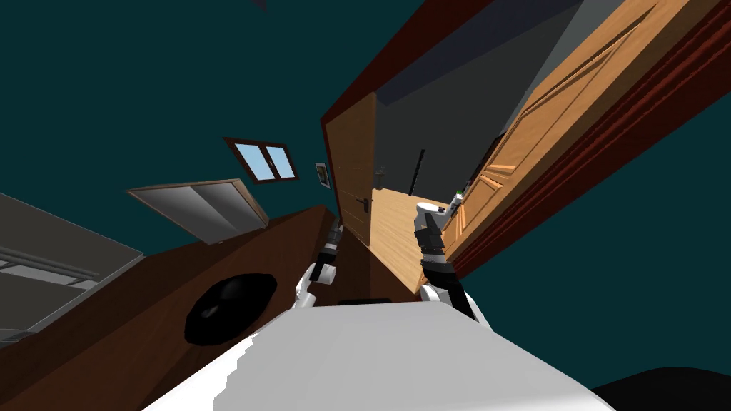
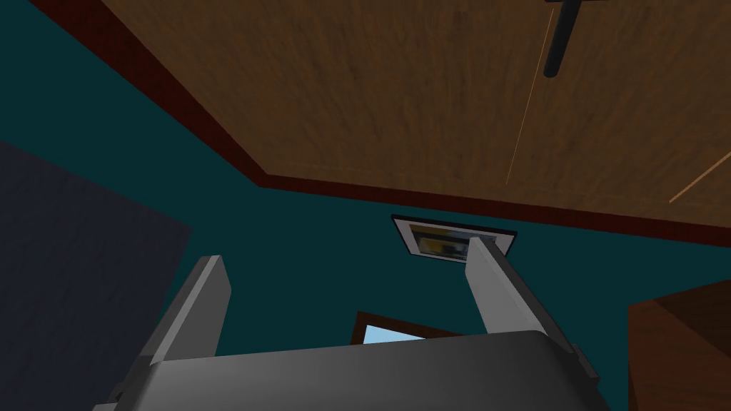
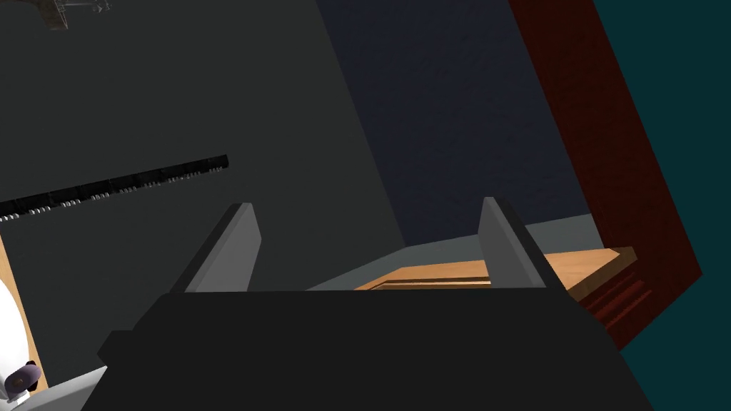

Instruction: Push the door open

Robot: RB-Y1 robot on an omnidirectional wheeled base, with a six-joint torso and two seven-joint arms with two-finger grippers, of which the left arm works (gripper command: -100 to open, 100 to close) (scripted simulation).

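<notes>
Wooden door (image 1: 353,171) ajar — left gripper (image 2: 346,257) beside it, right gripper (image 3: 367,210) at the opening (fingers of both apart); next, likely push wider.

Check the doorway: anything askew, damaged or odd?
Nothing stands out. The plain door and the panelled door look intact; their slant is the camera's. The left gripper and right gripper are open, empty.

small window (image 1: 263,160) and framed picture (image 1: 323,174) on the teal wall (image 1: 143,85), black round shape (image 1: 230,308) on dark brown floor (image 1: 128,314)
</notes>
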